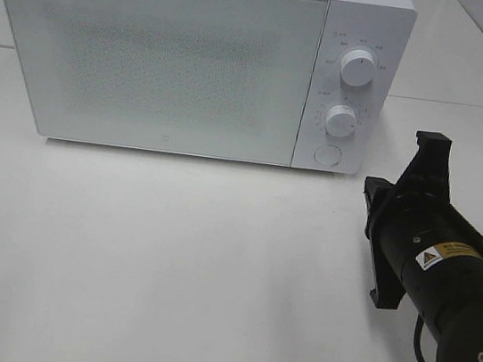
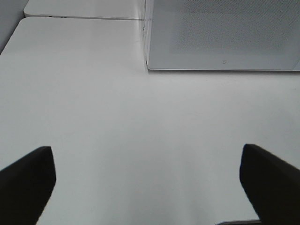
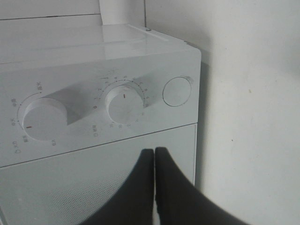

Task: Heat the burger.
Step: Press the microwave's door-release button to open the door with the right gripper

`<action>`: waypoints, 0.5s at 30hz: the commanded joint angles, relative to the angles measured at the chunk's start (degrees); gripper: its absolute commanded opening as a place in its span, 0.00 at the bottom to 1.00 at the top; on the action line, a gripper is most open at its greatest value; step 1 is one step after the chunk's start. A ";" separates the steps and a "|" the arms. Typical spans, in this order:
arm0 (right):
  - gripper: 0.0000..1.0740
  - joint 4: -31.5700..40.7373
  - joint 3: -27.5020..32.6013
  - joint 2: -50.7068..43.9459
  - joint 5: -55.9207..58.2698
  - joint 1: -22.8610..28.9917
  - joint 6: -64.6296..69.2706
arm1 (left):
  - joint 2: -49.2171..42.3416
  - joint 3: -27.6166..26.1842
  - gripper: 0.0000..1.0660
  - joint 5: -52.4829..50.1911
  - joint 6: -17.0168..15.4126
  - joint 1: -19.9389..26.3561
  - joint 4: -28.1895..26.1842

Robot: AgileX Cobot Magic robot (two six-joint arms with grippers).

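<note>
The burger is out of view in every frame. A white microwave [image 1: 152,51] stands at the back of the table with its door closed, so its inside is hidden. My right gripper [image 1: 433,143] is shut with nothing between its fingers. It is rolled on its side to the right of the microwave's control panel. In the right wrist view the shut fingertips [image 3: 154,152] point at the door's edge just beside the two dials [image 3: 124,104] and the round button [image 3: 176,91]. My left gripper [image 2: 146,154] is wide open over bare table, some way in front of the microwave [image 2: 225,33].
The white table [image 1: 167,261] extends in front of the microwave. The control panel carries an upper dial [image 1: 357,67], a lower dial [image 1: 341,120] and a round button [image 1: 327,154]. A second table surface adjoins behind and to the left [image 2: 79,8].
</note>
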 commanded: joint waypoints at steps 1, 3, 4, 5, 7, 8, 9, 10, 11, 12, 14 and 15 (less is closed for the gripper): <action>0.00 -0.06 -0.46 -0.06 2.52 -0.34 0.63 | -1.15 0.11 0.94 -0.74 -0.11 -0.06 -0.46; 0.00 0.29 -0.46 0.00 2.86 -0.80 0.17 | -1.15 0.11 0.94 -0.74 -0.11 -0.06 -0.46; 0.00 -0.17 -0.46 0.00 2.86 -1.89 -0.29 | -1.15 0.11 0.94 -0.74 -0.11 -0.06 -0.46; 0.00 -0.17 -0.46 0.00 2.86 -1.89 -0.29 | -1.15 0.11 0.94 -0.74 -0.11 -0.06 -0.46; 0.00 -0.63 -0.92 0.00 2.92 -3.84 -0.52 | -1.15 0.11 0.94 -0.74 -0.11 -0.06 -0.46; 0.00 -0.63 -0.92 0.00 2.92 -3.84 -0.52 | -1.15 0.11 0.94 -0.74 -0.11 -0.06 -0.46; 0.00 -1.20 -1.72 0.00 4.13 -4.76 -1.03 | -1.15 0.11 0.94 -0.74 -0.11 -0.06 -0.46; 0.00 -1.89 -2.29 0.00 4.81 -5.10 -1.32 | -1.15 0.11 0.94 -0.74 -0.11 -0.06 -0.46; 0.00 -1.89 -2.29 0.00 4.81 -5.10 -1.32 | -1.15 0.11 0.94 -0.74 -0.11 -0.06 -0.46; 0.00 -2.64 -3.44 0.69 5.27 -5.50 -2.01 | -1.15 0.11 0.94 -0.74 -0.11 -0.06 -0.46; 0.00 -2.92 -4.01 1.15 5.33 -5.73 -2.01 | -1.15 0.11 0.94 -0.74 -0.11 -0.06 -0.46; 0.00 -3.21 -5.16 2.81 5.33 -6.19 -1.60 | -1.15 0.11 0.94 -0.74 -0.11 -0.06 -0.46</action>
